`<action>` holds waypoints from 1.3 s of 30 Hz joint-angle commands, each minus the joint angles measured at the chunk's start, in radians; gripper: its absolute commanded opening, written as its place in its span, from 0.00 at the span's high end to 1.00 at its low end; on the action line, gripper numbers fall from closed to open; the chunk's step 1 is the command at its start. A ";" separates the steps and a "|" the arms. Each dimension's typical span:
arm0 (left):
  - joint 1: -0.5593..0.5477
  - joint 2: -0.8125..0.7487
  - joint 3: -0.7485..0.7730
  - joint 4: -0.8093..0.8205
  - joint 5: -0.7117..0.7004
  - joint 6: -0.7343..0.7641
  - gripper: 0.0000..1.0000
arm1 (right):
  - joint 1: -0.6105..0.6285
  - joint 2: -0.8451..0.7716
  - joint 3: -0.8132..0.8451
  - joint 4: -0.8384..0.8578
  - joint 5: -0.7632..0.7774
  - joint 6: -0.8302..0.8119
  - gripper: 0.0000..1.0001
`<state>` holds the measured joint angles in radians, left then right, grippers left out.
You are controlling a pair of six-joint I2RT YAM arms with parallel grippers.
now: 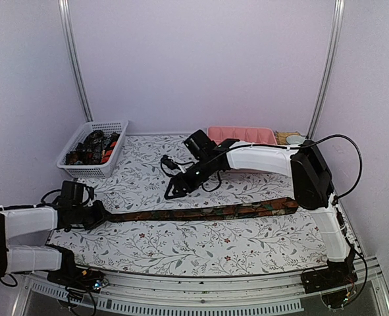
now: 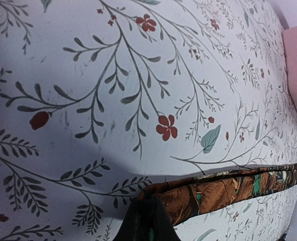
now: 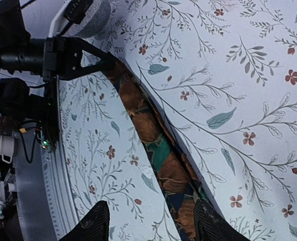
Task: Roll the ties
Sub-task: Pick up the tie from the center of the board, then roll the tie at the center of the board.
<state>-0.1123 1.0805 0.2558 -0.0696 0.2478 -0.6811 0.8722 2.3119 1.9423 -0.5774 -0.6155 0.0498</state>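
One tie (image 1: 201,212) lies flat across the table (image 1: 181,247) in the top view, running left to right. The left gripper (image 1: 102,216) is closed on its narrow end. The right gripper (image 1: 173,192) hangs just beyond the tie's middle, jaws apart, holding nothing. The basket (image 1: 89,170) at far left holds dark and orange-red coils (image 1: 94,148). What the pink tray (image 1: 241,135) at the back holds cannot be told.

From the left wrist, the tie (image 2: 228,188) leaves the dark fingers (image 2: 138,226) and runs rightward.

From the right wrist, both fingers (image 3: 95,226) stand wide, with the tie (image 3: 158,155) on the table between them.
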 commanded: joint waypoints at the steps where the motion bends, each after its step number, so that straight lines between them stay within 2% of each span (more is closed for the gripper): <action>1: -0.038 -0.032 0.035 -0.036 -0.059 0.022 0.96 | 0.005 -0.032 -0.022 0.267 -0.219 0.371 0.46; 6: -0.076 -0.033 0.065 -0.060 -0.100 0.042 1.00 | 0.018 0.083 -0.004 0.505 -0.320 0.665 0.56; 10: -0.116 -0.024 0.084 -0.066 -0.123 0.053 1.00 | 0.034 0.176 0.071 0.525 -0.330 0.752 0.63; 13: -0.154 -0.005 0.111 -0.086 -0.150 0.058 1.00 | 0.031 0.194 0.044 0.541 -0.316 0.788 0.66; 17: -0.165 0.001 0.125 -0.097 -0.167 0.056 1.00 | -0.010 0.094 -0.193 0.641 -0.300 0.811 0.67; 25: -0.211 0.042 0.132 -0.053 -0.168 0.020 1.00 | -0.107 -0.139 -0.554 0.620 -0.254 0.730 0.66; 33: -0.333 0.121 0.157 0.014 -0.203 -0.041 1.00 | -0.175 -0.244 -0.756 0.617 -0.234 0.694 0.66; 39: -0.400 0.251 0.214 0.090 -0.232 -0.071 1.00 | -0.227 -0.310 -0.829 0.531 -0.222 0.623 0.65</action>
<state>-0.4732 1.2655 0.4191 -0.0505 0.0574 -0.7197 0.6876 2.1387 1.1755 0.0650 -0.9020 0.7372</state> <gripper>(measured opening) 0.019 0.344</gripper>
